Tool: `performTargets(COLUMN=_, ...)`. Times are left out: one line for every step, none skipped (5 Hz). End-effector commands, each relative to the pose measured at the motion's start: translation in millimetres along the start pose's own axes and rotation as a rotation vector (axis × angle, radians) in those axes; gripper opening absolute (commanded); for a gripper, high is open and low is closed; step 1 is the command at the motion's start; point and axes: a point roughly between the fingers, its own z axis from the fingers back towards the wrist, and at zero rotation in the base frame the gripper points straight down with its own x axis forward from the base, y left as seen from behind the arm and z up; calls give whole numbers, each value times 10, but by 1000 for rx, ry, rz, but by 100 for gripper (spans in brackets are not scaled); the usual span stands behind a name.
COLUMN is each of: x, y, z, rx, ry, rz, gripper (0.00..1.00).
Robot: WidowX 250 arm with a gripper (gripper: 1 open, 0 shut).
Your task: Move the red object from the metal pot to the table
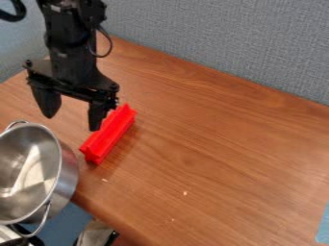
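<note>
The red object [108, 134] lies flat on the brown table [218, 144], a long block angled from lower left to upper right, just right of the metal pot [29, 183]. The pot stands at the left front edge, shiny and showing nothing inside. My gripper [68, 108] hangs pointing down to the left of the block's far end, above the wood between block and pot. Its two dark fingers [95, 113] are spread wide with nothing between them.
A blue-grey wall [244, 38] runs behind the table. The table's front edge [141, 226] cuts diagonally across the lower left, with dark objects below it near the pot.
</note>
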Motion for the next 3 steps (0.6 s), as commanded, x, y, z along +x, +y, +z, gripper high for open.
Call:
performTargets(x=112, y=-154, z=21, rx=-16, ry=-45, rz=-4, gripper=100)
performTargets(x=286, y=-62, z=53, rx=-19, ry=-109, rz=-19, gripper=100)
performTargets(x=416, y=-3, z=106, rx=-17, ry=-156, rz=4, gripper=100)
